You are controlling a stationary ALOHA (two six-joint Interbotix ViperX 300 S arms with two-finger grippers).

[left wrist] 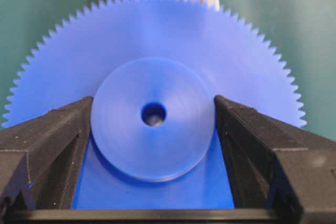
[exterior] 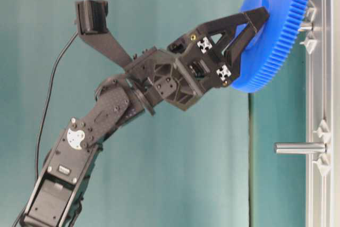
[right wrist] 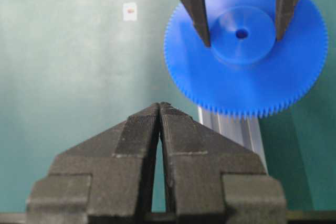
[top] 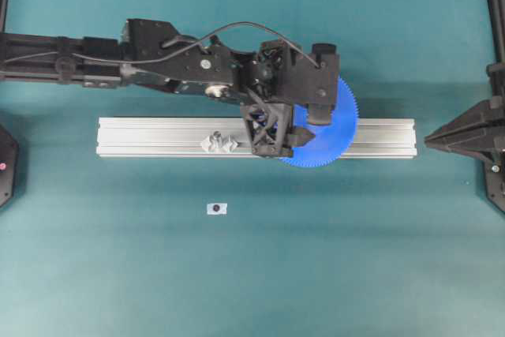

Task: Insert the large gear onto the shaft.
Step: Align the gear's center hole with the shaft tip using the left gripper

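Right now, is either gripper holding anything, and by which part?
The left gripper holds the blue gear by its raised central hub, one finger on each side. The right gripper is shut and holds nothing.

A long aluminium rail (top: 158, 136) lies crosswise on the teal table (top: 252, 274), its slotted top face showing from overhead. Clear faceted plastic pieces (top: 219, 144) sit on the rail left of its middle, around a small grey pin that is hard to make out from above. A small white tag (top: 217, 208) with a dark spot at its centre lies flat on the table, apart from the rail on its near side.
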